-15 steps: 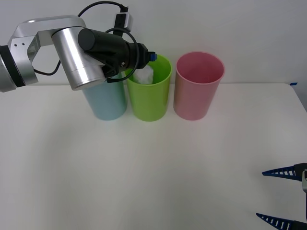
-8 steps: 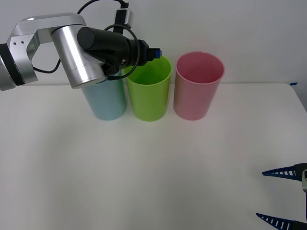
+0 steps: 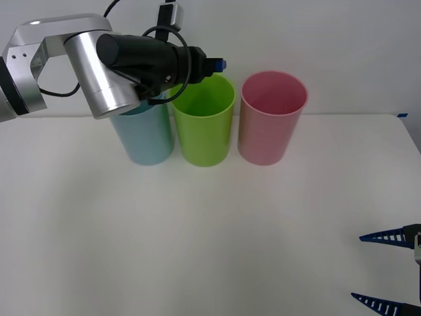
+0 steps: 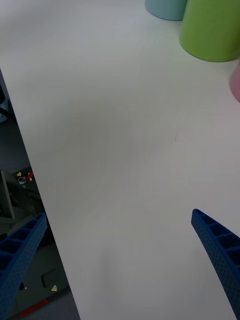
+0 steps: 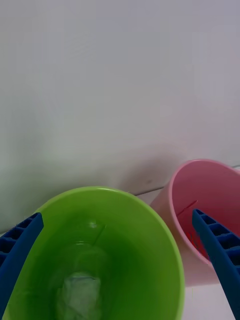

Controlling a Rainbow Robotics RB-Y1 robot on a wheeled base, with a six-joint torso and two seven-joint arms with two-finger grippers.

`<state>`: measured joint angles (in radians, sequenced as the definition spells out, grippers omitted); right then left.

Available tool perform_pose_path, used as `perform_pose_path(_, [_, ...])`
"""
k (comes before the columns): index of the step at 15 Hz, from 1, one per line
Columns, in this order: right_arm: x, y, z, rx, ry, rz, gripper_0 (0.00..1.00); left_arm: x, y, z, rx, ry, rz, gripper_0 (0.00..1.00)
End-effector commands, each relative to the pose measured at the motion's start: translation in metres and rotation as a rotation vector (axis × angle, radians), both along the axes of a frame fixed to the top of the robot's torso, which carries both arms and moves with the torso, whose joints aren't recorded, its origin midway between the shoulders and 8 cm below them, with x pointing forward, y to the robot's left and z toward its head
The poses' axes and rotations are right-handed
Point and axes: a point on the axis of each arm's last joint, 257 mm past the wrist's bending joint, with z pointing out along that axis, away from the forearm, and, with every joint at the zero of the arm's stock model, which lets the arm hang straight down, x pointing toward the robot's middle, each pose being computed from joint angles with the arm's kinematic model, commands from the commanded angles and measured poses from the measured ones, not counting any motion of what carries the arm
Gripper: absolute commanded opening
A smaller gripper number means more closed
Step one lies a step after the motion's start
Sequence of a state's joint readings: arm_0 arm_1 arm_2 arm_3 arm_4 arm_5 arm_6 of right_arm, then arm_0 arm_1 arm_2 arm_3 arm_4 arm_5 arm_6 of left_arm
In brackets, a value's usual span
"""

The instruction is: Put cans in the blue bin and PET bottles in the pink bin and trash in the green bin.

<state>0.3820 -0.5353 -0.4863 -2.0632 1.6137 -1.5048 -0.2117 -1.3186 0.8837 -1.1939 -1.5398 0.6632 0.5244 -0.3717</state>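
At the far left of the row stands the blue bin [image 3: 144,139], its upper half hidden behind the left arm. Above and just behind the rim of the green bin [image 3: 205,125] hangs the left gripper [image 5: 120,270], its blue ribbed fingers spread wide apart and holding nothing. The trash [image 5: 79,296], a white crumpled wad, lies at the bottom of the green bin, so this sorting step looks done. Next in line is the pink bin [image 3: 271,117], just beside the green one; a thin reddish mark shows on its inner wall, too slight to identify. Far right, at the near edge of the table [image 3: 210,230], the right gripper [image 4: 120,260] waits with fingers parted and empty. The chief risk now is the retreat: the left arm sits low over the blue and green bins, and a downward or sideways pull could clip a rim and topple these light tumblers, spilling the wad.
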Motion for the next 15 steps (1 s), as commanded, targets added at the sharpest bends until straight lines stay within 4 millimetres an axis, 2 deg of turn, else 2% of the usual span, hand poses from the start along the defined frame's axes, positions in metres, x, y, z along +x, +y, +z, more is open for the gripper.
perform_pose_path(1, [0.0,0.0,0.0,0.0,0.0,0.0,1.0,-0.003,0.001,0.015,-0.066,-0.018,-0.05,1.0])
perform_pose_path(3, [0.0,0.0,0.0,0.0,0.0,0.0,1.0,-0.005,0.01,0.039,-0.102,-0.075,-0.092,1.0])
perform_pose_path(5, [0.0,0.0,0.0,0.0,0.0,0.0,1.0,-0.015,0.018,0.062,-0.164,-0.116,-0.148,1.0])
perform_pose_path(8, [0.0,0.0,0.0,0.0,0.0,0.0,1.0,-0.035,0.032,0.078,-0.176,-0.161,-0.196,1.0])
perform_pose_path(12, [0.0,0.0,0.0,0.0,0.0,0.0,1.0,-0.06,0.052,0.112,-0.241,-0.299,-0.262,1.0])
perform_pose_path(15, [0.0,0.0,0.0,0.0,0.0,0.0,1.0,-0.089,0.073,0.13,-0.288,-0.381,-0.282,1.0])
